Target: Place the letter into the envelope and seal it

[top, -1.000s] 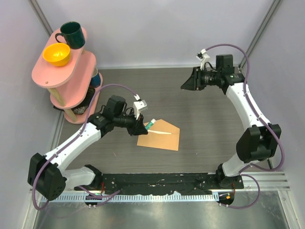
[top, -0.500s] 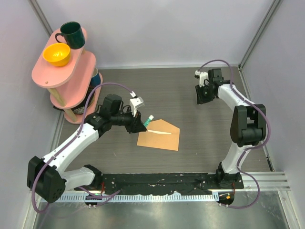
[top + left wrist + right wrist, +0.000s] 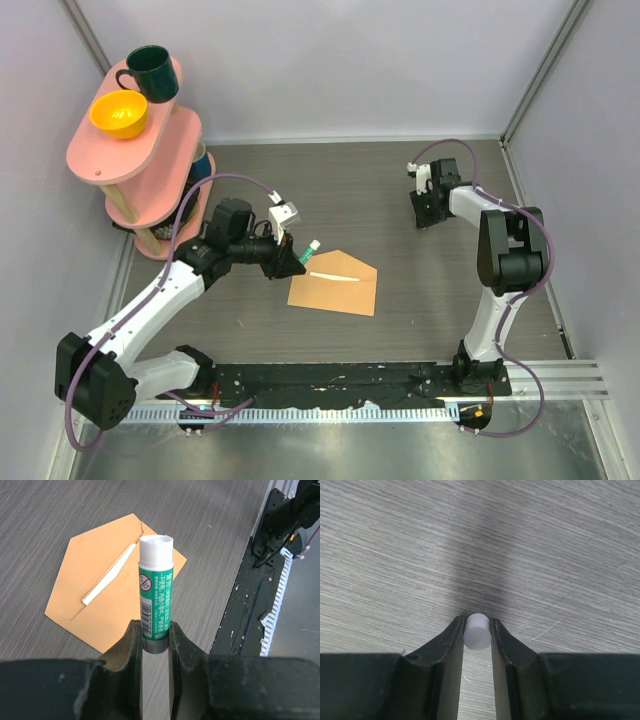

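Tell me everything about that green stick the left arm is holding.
The glue stick is a small plastic-looking cylinder: green label with white print and a barcode, white top end, grey base. The left gripper clamps its base between both fingers, so it sticks up crosswise from the fingertips, tip away from the tan envelope on the table.

- One tan-brown kraft paper envelope point(image 3: 335, 293)
- One pale cream paper letter point(image 3: 109, 573)
- One green-labelled glue stick point(image 3: 156, 597)
- One small white round cap point(image 3: 477, 631)
- One dark green mug point(image 3: 150, 72)
- One yellow bowl point(image 3: 118, 113)
- One pink tiered shelf point(image 3: 100, 155)
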Action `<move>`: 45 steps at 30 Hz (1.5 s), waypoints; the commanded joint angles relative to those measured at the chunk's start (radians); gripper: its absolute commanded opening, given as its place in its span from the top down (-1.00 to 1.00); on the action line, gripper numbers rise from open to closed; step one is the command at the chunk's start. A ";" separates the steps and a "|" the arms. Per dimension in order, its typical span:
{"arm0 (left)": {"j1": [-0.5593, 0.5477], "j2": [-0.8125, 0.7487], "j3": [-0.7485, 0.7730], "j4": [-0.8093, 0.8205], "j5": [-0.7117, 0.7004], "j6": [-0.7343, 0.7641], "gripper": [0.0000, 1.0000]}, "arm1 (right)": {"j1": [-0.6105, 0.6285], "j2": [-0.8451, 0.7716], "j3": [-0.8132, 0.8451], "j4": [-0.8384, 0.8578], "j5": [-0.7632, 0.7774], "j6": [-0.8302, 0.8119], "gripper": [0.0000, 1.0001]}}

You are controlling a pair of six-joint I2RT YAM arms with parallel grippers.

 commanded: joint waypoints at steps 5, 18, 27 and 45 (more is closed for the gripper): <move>0.007 -0.024 0.002 0.033 0.014 0.005 1.00 | -0.001 -0.018 -0.049 0.065 -0.011 0.014 0.06; 0.006 -0.056 0.047 -0.074 0.039 0.101 1.00 | -0.001 -0.209 0.052 -0.104 -0.138 0.001 -0.75; -0.029 -0.142 0.117 -0.314 -0.068 0.668 1.00 | 0.017 -0.400 0.268 -0.407 -0.647 0.153 -0.84; -0.335 -0.297 -0.050 -0.125 -0.438 1.220 1.00 | 0.503 -0.329 0.090 -0.096 -1.023 0.630 -0.83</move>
